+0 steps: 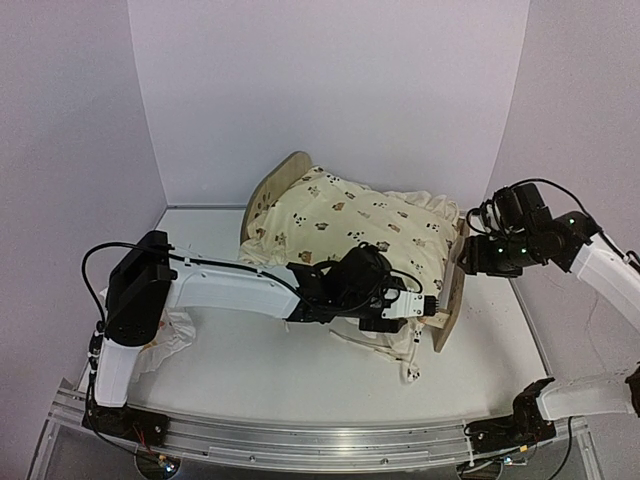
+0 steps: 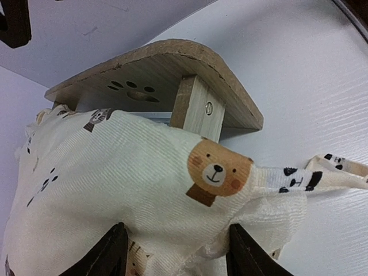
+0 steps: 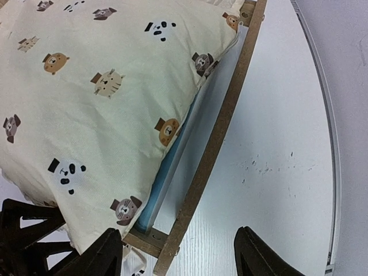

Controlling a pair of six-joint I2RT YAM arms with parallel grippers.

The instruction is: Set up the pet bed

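The pet bed [image 1: 449, 303] is a light-wood frame in mid-table, its arched headboard [image 1: 283, 176] at the back left and its footboard with a paw cutout [image 2: 135, 91] at the right. The cream animal-print cushion [image 1: 350, 225] lies on it and covers most of the blue base [image 3: 167, 167]. My left gripper [image 1: 418, 306] is open at the cushion's front right corner, and the bunched fabric [image 2: 172, 190] lies between its fingers [image 2: 112, 253]. My right gripper [image 1: 466, 256] is open just above the footboard [image 3: 221, 121], its fingers [image 3: 264, 256] astride the board's near end.
A crumpled white plastic bag with orange prints [image 1: 165, 335] lies at the left under my left arm. The cushion's ties [image 1: 410, 370] trail on the table in front of the footboard. White walls close in the back and sides. A metal rail [image 1: 320, 445] runs along the near edge.
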